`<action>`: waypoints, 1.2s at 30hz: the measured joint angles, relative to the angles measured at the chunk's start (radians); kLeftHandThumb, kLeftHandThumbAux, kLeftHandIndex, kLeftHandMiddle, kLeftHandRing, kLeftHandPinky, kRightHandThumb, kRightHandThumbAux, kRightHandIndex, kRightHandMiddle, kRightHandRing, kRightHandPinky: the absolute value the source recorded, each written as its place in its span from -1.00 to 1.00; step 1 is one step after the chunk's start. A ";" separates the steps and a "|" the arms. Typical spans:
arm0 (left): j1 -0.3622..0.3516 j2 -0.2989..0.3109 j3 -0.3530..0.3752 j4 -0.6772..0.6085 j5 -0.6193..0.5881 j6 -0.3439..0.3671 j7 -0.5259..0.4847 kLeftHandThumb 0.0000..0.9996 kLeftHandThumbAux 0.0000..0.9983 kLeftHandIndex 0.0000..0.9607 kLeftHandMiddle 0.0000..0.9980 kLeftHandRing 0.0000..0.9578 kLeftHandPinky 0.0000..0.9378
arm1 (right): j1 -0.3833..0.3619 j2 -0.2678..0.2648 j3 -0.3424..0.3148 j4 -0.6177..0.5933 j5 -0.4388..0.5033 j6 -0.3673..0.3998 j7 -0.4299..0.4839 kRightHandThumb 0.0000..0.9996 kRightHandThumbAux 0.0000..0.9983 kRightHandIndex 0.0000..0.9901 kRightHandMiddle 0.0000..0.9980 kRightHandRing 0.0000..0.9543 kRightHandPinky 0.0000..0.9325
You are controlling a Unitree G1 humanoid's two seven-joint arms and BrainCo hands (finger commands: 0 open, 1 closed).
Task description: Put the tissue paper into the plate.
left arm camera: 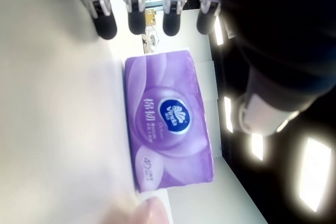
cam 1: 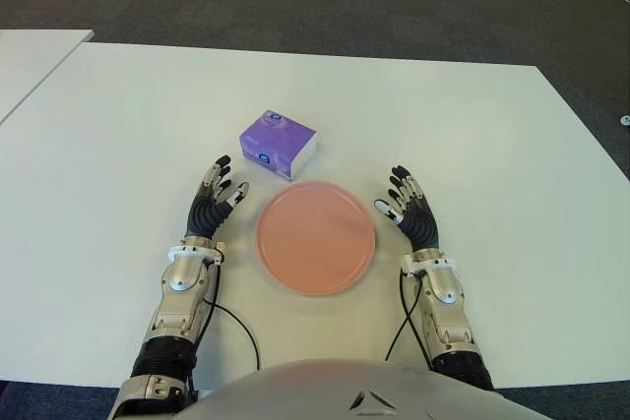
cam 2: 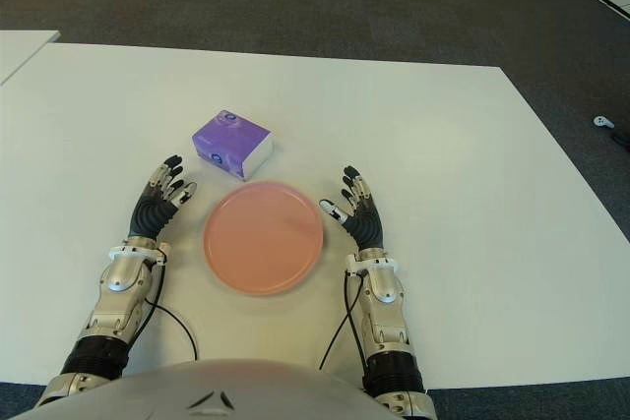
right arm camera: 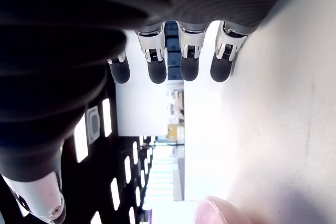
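while the eye views miss it, tissue pack (left arm camera: pixel 168 121) shows a blue logo.

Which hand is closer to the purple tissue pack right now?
Left. The left hand sits just short of the purple tissue pack; the right hand is to the right of the pink round plate.

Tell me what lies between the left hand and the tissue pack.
Nothing: in the left eye view only bare white table separates the open left hand from the purple tissue pack.
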 measured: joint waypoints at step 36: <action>-0.149 0.143 0.080 -0.074 0.087 0.140 0.085 -0.60 0.10 -1.00 -1.00 -1.00 -1.00 | -0.039 0.010 -0.002 0.035 -0.002 -0.004 -0.013 -0.94 0.38 -1.00 -1.00 -1.00 -1.00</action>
